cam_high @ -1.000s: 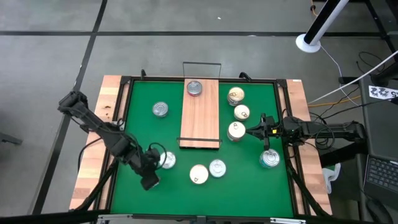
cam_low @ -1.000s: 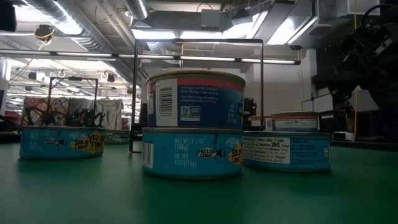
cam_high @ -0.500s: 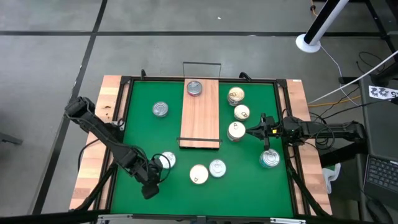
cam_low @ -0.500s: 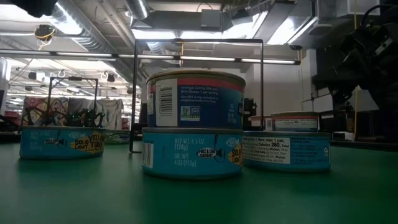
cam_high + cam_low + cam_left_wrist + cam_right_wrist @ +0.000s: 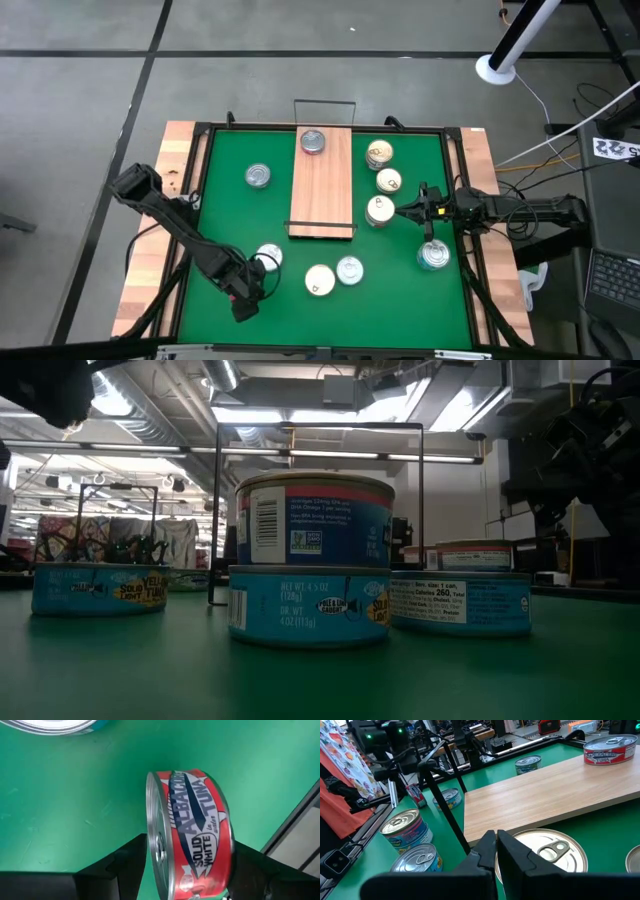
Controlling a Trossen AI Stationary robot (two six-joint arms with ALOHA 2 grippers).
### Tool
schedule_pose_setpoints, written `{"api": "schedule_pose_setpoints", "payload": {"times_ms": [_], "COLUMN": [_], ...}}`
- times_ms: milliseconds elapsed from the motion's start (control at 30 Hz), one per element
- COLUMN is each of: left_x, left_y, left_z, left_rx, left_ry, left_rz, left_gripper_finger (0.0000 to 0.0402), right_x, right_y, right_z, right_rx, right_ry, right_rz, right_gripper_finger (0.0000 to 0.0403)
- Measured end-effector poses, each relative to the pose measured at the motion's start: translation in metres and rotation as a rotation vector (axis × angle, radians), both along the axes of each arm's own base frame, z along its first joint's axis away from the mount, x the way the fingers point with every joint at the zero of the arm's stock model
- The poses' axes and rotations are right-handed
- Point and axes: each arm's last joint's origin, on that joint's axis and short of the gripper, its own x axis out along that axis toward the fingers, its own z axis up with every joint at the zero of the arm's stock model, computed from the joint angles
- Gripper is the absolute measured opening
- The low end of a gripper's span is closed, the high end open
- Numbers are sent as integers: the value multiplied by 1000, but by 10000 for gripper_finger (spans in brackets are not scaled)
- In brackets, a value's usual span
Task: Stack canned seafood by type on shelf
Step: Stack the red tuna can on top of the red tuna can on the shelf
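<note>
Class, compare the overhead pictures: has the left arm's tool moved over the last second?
Yes. The left tool, gripping the red-labelled round metal tuna tin, shifted toward the table's near edge, farther from the long light-brown wooden shelf.

Green mat (image 5: 230,215) carries shelf (image 5: 321,185), roughly eight tins (image 5: 259,176).

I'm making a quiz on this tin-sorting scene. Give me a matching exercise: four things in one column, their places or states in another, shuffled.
Things:
1. left gripper
2. right gripper
3. shelf
4. green mat

States:
A. shut, empty, beside a gold-topped tin
B. holds a red tuna tin on edge
C. carries one red-labelled tin at its far end
D. has loose tins lying on it

Pairs: 1-B, 2-A, 3-C, 4-D
</note>
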Motion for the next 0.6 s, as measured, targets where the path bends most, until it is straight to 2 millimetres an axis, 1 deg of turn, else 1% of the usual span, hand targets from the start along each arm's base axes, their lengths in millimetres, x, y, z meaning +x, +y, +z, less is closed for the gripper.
{"api": "schedule_pose_setpoints", "payload": {"times_ms": [100, 167, 233, 367, 400, 600], "left_x": [1, 3, 4, 11, 12, 21], "left_y": [2, 4, 6, 12, 14, 28], "left_z": [0, 1, 2, 8, 10, 29], "left_rx": [-1, 2, 6, 19, 27, 69], "left_ry": [-2, -5, -5, -12, -8, 23], "left_rz": [7, 11, 5, -17, -22, -68], "left_gripper_finger": [224, 215, 196, 137, 130, 130], "right_x": [0, 0, 0, 0, 0, 0], "right_y": [0, 0, 0, 0, 0, 0], "right_z": [0, 0, 0, 0, 0, 0], "right_rx": [0, 0, 0, 0, 0, 0], "right_ry": [0, 0, 0, 0, 0, 0], "right_rz": [0, 0, 0, 0, 0, 0], "right_gripper_finger": [19, 19, 19, 19, 19, 19]}}
